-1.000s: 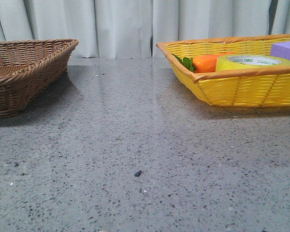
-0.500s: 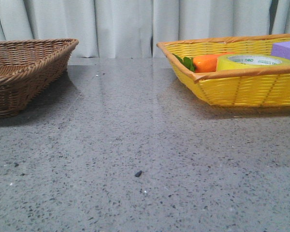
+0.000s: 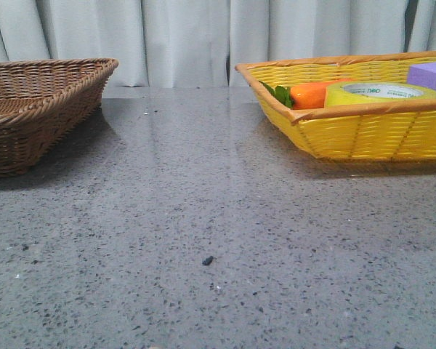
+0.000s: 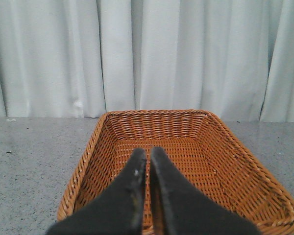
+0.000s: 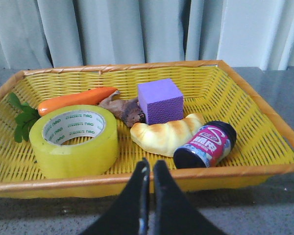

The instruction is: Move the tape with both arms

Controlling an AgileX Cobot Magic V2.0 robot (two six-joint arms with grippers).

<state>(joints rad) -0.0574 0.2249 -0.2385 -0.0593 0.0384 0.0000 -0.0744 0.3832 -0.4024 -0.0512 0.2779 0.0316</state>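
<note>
The tape [image 5: 74,141], a wide yellow roll with a white core and green lettering, lies flat in the yellow basket [image 5: 250,98]. It also shows in the front view [image 3: 381,93], at the right inside that basket [image 3: 363,134]. My right gripper [image 5: 151,165] is shut and empty, just outside the basket's near rim, beside the tape. My left gripper [image 4: 148,152] is shut and empty, over the near edge of the empty brown wicker basket [image 4: 108,147], which stands at the left in the front view [image 3: 36,109]. Neither gripper shows in the front view.
The yellow basket also holds an orange carrot with green leaves [image 5: 78,99], a purple cube [image 5: 159,101], a croissant [image 5: 167,133], a dark can with a pink label [image 5: 206,145] and a brown scrap [image 5: 122,108]. Grey speckled table [image 3: 203,218]; white curtain behind.
</note>
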